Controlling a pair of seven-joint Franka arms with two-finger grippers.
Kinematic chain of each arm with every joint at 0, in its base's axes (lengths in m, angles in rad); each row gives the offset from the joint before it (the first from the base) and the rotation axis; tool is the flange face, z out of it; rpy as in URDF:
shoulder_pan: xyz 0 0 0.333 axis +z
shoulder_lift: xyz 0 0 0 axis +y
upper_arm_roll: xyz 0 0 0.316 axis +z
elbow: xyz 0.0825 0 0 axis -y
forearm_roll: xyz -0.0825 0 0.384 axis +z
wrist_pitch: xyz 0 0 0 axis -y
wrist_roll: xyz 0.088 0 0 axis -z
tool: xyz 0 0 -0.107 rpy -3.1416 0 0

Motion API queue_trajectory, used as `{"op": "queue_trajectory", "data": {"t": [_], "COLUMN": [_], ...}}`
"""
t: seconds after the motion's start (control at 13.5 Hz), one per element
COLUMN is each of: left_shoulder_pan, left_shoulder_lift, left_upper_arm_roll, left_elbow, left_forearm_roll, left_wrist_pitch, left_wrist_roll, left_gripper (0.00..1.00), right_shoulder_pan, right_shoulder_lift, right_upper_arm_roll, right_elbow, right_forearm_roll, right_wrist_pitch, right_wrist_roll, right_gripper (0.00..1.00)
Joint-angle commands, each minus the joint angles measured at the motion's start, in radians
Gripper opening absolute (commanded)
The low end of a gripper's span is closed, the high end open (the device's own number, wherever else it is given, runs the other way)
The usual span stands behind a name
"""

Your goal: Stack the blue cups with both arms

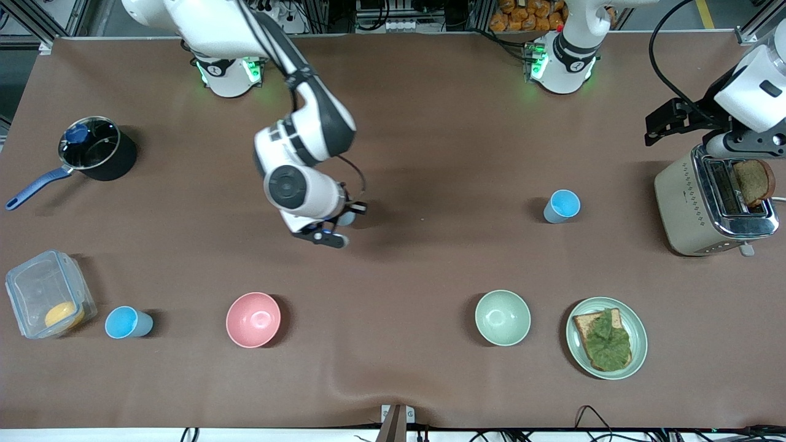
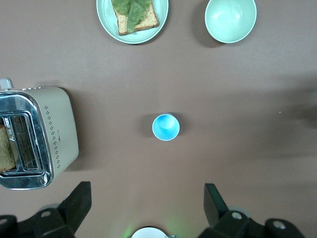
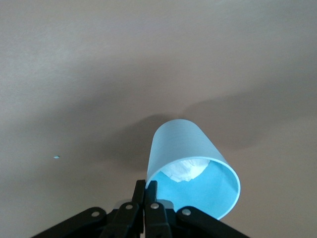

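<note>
I have one cup (image 3: 190, 166) pinched by its rim in the right gripper (image 1: 331, 230), fingers (image 3: 148, 196) clenched on the wall, the cup hanging tilted over the middle of the surface (image 1: 430, 123). A second cup (image 1: 560, 206) stands upright, mouth up, toward the left arm's end, near the toaster (image 1: 706, 202). A third cup (image 1: 127, 323) lies nearer the front camera, beside the clear box (image 1: 46, 294). The left gripper (image 2: 146, 213) hangs over the toaster end with its fingers spread wide and holding nothing; in its wrist view the upright cup sits straight ahead of the gap between them. What matters, I judge: the standing cup's axis is vertical, and it lies toward the left arm from my held cup, so the held cup must be levelled upright and carried that way before lowering in.
</note>
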State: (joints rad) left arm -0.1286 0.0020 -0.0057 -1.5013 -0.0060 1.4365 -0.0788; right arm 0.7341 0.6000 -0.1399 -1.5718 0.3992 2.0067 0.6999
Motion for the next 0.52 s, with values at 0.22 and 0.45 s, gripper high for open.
{"op": "queue_trajectory", "data": {"t": [0.22, 0.45], "left_shoulder_pan": [0.0, 0.009], "left_shoulder_lift": [0.0, 0.0], "left_upper_arm_roll": [-0.007, -0.008], "left_elbow": [0.007, 0.009], "left_forearm_roll": [0.031, 0.029], "left_wrist_pitch": [-0.002, -0.002], "left_wrist_roll": [-0.013, -0.015], "left_gripper": [1.0, 1.0], "right_shoulder_pan": [0.068, 0.083], "right_shoulder_lift": [0.103, 0.103], "right_upper_arm_roll": [-0.015, -0.017], "right_elbow": [0.061, 0.062], "right_forearm_roll": [0.041, 0.027], "right_wrist_pitch": [0.073, 0.086], "right_wrist_roll": [0.039, 0.038], "right_gripper": [0.0, 1.0]}}
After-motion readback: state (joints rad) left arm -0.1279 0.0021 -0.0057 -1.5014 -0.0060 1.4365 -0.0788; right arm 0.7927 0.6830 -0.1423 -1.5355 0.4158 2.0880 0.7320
